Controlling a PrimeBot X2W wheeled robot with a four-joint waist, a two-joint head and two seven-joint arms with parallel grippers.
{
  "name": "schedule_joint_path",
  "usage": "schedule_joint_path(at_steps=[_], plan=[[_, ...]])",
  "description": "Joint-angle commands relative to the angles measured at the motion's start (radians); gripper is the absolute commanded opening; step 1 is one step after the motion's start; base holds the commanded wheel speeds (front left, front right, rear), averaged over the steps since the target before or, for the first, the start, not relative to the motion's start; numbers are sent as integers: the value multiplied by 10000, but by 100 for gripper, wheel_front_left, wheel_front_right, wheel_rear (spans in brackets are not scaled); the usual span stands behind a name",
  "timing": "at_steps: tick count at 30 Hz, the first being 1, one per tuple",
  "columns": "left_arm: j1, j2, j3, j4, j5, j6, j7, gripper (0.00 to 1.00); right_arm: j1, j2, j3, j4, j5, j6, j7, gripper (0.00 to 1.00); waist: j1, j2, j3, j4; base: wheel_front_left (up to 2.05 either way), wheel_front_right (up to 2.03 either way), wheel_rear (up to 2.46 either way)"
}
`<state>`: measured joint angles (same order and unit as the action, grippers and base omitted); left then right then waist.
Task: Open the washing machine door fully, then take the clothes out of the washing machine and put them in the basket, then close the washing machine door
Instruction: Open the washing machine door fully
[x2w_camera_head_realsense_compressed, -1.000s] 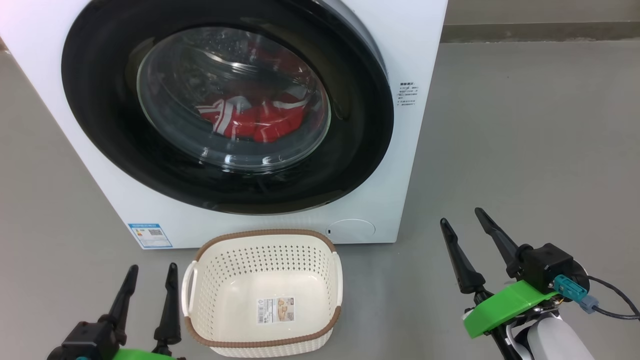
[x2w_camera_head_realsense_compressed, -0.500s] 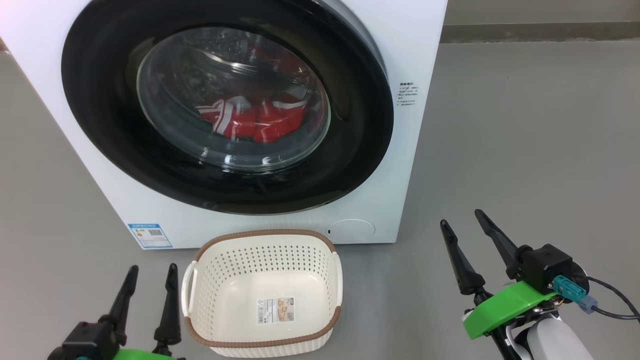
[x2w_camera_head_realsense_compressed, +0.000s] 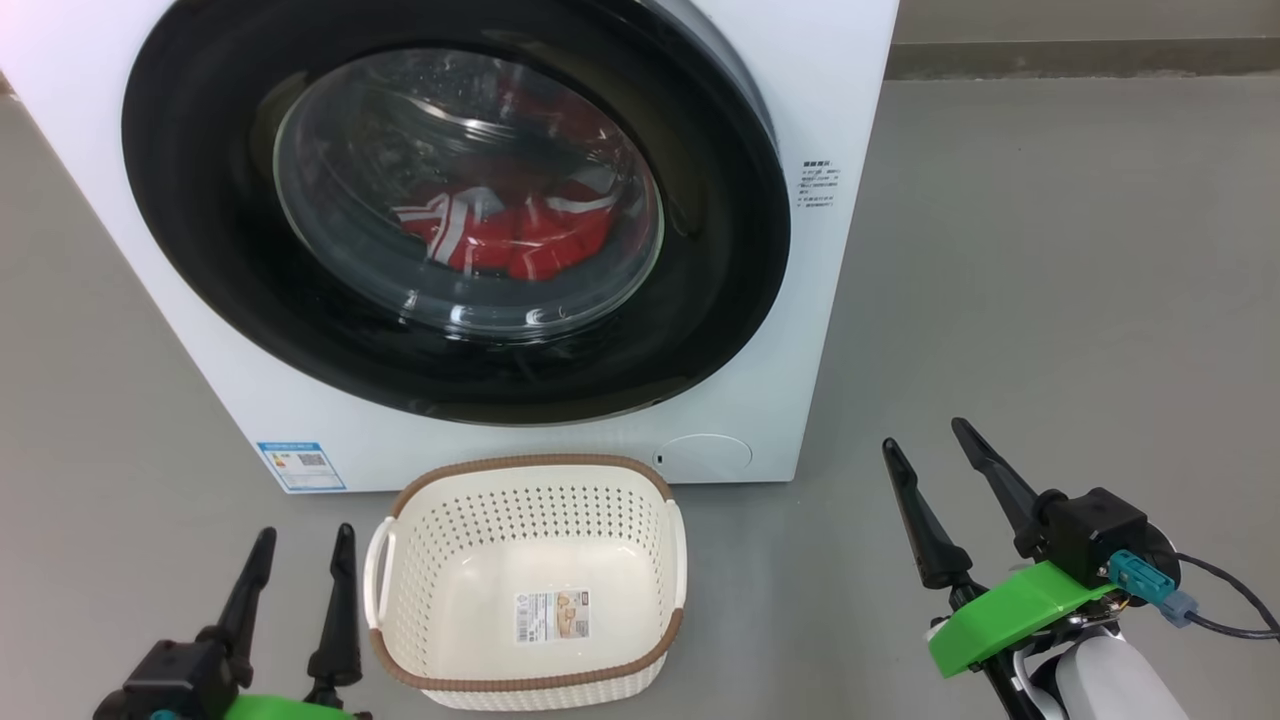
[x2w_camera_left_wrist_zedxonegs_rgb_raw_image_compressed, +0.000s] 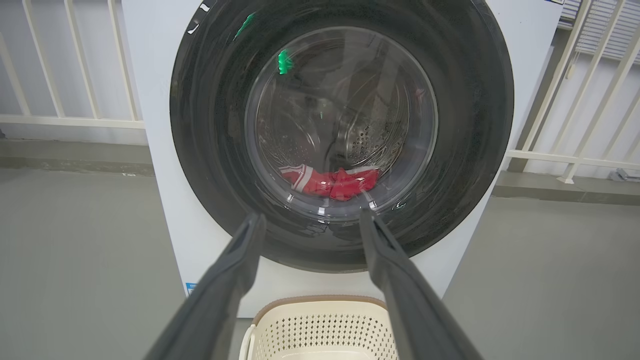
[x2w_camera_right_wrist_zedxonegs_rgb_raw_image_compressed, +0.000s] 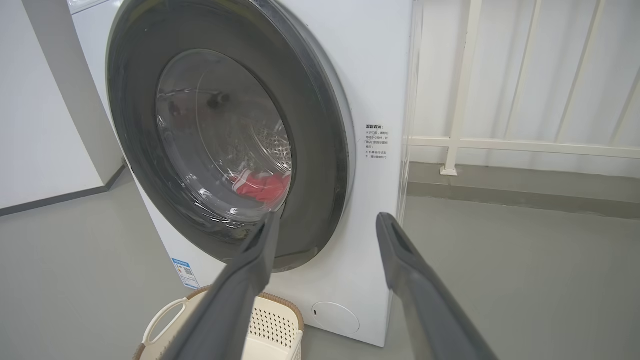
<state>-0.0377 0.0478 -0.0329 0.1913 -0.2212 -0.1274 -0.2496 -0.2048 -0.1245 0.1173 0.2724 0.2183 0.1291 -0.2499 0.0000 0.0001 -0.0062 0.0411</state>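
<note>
The white washing machine (x2w_camera_head_realsense_compressed: 850, 90) stands ahead with its round black-rimmed door (x2w_camera_head_realsense_compressed: 700, 300) shut flat against the front. Through the glass I see the red clothes with white stripes (x2w_camera_head_realsense_compressed: 500, 235) lying at the drum's bottom. They also show in the wrist views (x2w_camera_left_wrist_zedxonegs_rgb_raw_image_compressed: 330, 181) (x2w_camera_right_wrist_zedxonegs_rgb_raw_image_compressed: 262, 186). The cream basket (x2w_camera_head_realsense_compressed: 530, 590) sits on the floor just before the machine, with nothing in it but its label. My left gripper (x2w_camera_head_realsense_compressed: 303, 542) is open at the basket's left. My right gripper (x2w_camera_head_realsense_compressed: 925, 435) is open, well right of the basket, holding nothing.
Grey floor (x2w_camera_head_realsense_compressed: 1050, 300) spreads wide to the machine's right. A white railing (x2w_camera_right_wrist_zedxonegs_rgb_raw_image_compressed: 500, 142) and a low kerb run behind it. A round service flap (x2w_camera_head_realsense_compressed: 705, 455) sits at the machine's lower right and a blue label (x2w_camera_head_realsense_compressed: 300, 465) at its lower left.
The head camera has shifted slightly, so the whole scene sits a touch higher. Neither gripper nor the door has visibly moved.
</note>
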Motion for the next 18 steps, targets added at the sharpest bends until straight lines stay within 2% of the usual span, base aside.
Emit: schedule_joint_path(at_steps=[1, 18], plan=[[-495, 158, 314, -209, 82, -30, -122, 100, -273, 27, 173, -226, -12, 16, -118, 100, 0, -1, 21, 13, 0, 0, 0], [-663, 228, 264, -363, 83, -32, -122, 100, -1073, -241, -341, -243, 285, 16, -118, 100, 0, -1, 545, 148, 0, 0, 0]])
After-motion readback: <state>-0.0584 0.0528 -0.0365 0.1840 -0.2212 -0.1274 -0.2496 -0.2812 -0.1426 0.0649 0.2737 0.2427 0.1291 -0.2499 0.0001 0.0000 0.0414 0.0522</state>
